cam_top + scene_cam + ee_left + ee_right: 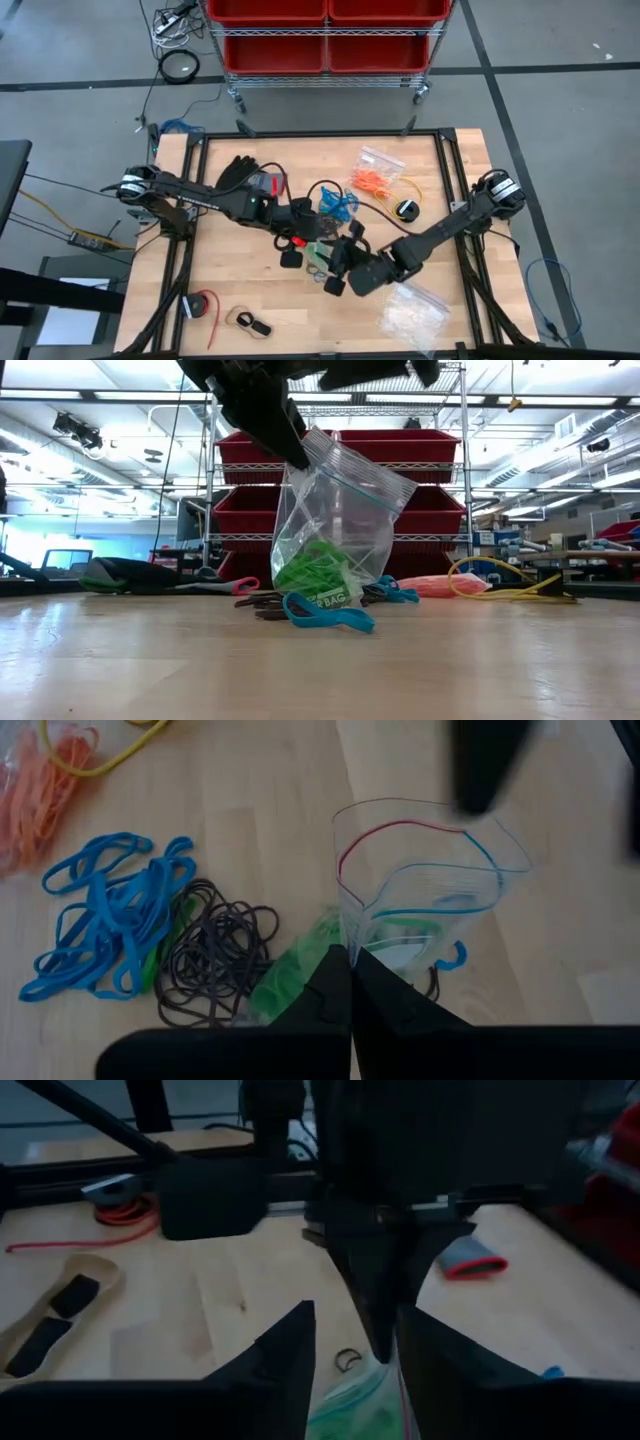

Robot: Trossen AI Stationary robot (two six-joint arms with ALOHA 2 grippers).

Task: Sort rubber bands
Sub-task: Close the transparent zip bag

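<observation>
The desk (250,290) carries everything. The left end effector (350,955) is clamped on the rim of a clear zip bag (425,885), which hangs below it holding green rubber bands (315,575). The right end effector (355,1345) stands with its fingers parted just beside the bag's mouth. Beside the left end effector lie blue bands (105,910), black bands (220,955), and farther off orange ones (40,800).

Both arms reach inward to the middle. The left pincer (350,982) is pressed closed, fingertips together. The right pincer (355,1345), just right of it, has fingers parted.
</observation>
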